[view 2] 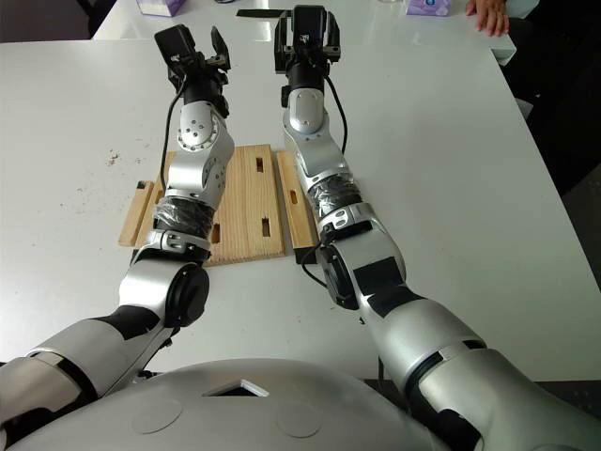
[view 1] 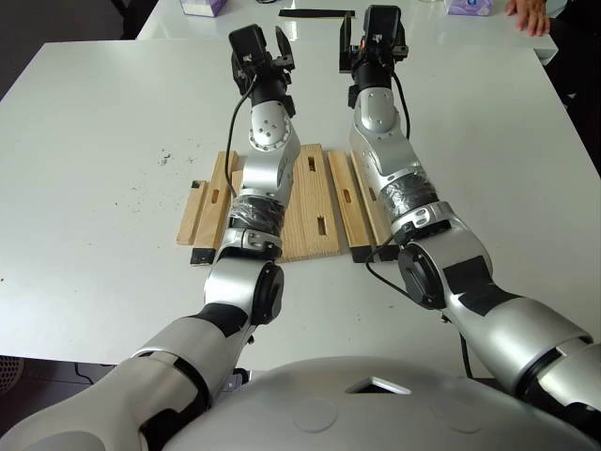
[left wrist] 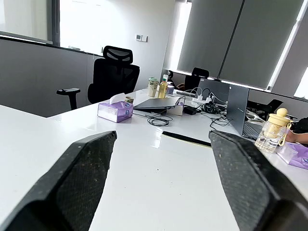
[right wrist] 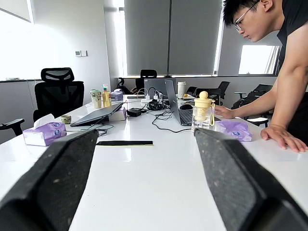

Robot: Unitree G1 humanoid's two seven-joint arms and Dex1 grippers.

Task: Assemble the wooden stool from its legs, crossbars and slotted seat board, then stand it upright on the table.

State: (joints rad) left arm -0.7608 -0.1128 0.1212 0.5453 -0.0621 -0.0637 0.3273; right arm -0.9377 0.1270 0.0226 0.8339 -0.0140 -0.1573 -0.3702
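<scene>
Seat board (view 1: 310, 197) looks stiff, light (maybe slippery); I'd pinch its edge. My left pincer (view 1: 264, 38) and right pincer (view 1: 374, 23) gape empty.

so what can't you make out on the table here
Seat board: left arm covers its left side in both eye views, so the slot count is unclear.
Right strips: partly under the right arm; number unclear.
Left strips: leg or crossbar, cannot tell.
Specks: too small to identify.

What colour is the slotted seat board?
The slotted seat board is pale natural wood with lengthwise grain; clearest in the right eye view.
</scene>
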